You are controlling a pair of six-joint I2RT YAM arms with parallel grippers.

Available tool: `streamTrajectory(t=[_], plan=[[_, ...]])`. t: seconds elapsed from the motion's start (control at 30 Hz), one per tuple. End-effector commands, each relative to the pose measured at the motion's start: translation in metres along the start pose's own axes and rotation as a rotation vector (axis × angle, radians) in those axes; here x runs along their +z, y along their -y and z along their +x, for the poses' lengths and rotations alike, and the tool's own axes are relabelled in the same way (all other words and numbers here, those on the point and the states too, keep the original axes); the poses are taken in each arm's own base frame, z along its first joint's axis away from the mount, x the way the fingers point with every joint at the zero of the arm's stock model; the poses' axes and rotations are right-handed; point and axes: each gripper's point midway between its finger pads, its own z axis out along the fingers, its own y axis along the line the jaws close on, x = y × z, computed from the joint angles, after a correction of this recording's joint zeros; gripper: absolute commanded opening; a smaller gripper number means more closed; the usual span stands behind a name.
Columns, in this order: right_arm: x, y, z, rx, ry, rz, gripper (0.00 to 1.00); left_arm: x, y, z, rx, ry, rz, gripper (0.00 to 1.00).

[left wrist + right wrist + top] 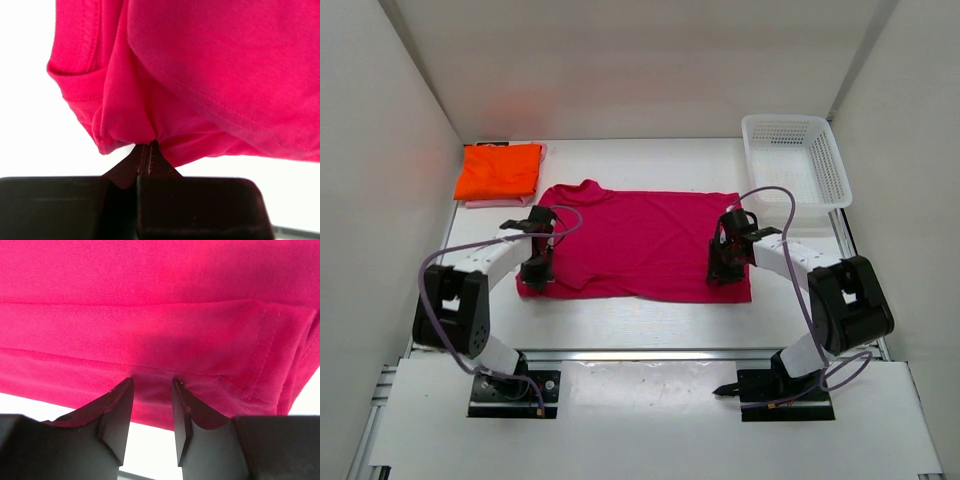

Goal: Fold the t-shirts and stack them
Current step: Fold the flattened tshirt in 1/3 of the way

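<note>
Magenta shirt (640, 245) folded in half lengthwise, folding under way. Left pincer (145, 148) clenched on its edge; right pincer (152, 386) parted at hem, must pinch next.

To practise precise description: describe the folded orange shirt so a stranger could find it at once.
Find the white table, then its far left corner, opposite the mesh basket. There the orange t-shirt lies folded on a pale pink one. It alone is orange, and smaller than the magenta shirt lying mid-table.
</note>
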Motion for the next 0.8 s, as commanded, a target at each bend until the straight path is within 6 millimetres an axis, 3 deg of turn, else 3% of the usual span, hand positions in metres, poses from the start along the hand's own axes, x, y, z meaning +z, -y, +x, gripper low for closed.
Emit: streamTrajectory(t=[0.0,0.1,0.17,0.27,0.37,0.43,0.5,0.6,0.63,0.67,0.77], plan=[[-0.003,0.02,0.056,0.033,-0.153,0.094,0.35,-0.022,-0.005,0.01,0.01,0.047,0.039,0.0],[-0.012,0.02,0.058,0.033,-0.125,0.094,0.35,-0.035,-0.001,0.01,0.034,0.099,0.046,0.0],[-0.021,0.016,0.049,0.009,-0.056,0.068,0.35,-0.038,-0.003,0.01,0.018,0.115,0.056,0.0],[-0.039,0.007,0.027,-0.009,0.056,0.006,0.35,-0.043,0.0,0.007,0.019,0.142,0.071,0.0],[-0.072,-0.001,-0.001,-0.041,0.226,-0.072,0.34,-0.04,0.001,0.01,0.027,0.13,0.068,0.0],[-0.082,0.003,-0.008,-0.064,0.281,-0.066,0.25,-0.039,0.002,0.009,0.039,0.129,0.06,0.0],[-0.089,0.011,-0.011,-0.058,0.305,-0.058,0.23,-0.035,0.004,0.013,0.042,0.111,0.066,0.05],[-0.086,0.033,-0.006,-0.029,0.272,-0.015,0.27,-0.034,0.006,0.012,0.052,0.108,0.064,0.19],[-0.084,0.041,-0.004,-0.014,0.256,0.003,0.27,-0.032,0.004,0.013,0.045,0.104,0.059,0.38],[-0.078,0.047,0.004,-0.008,0.228,0.019,0.28,-0.035,0.004,0.012,0.047,0.104,0.061,0.49],[-0.071,0.054,0.009,-0.002,0.198,0.047,0.29,-0.037,0.004,0.008,0.039,0.124,0.069,0.65]])
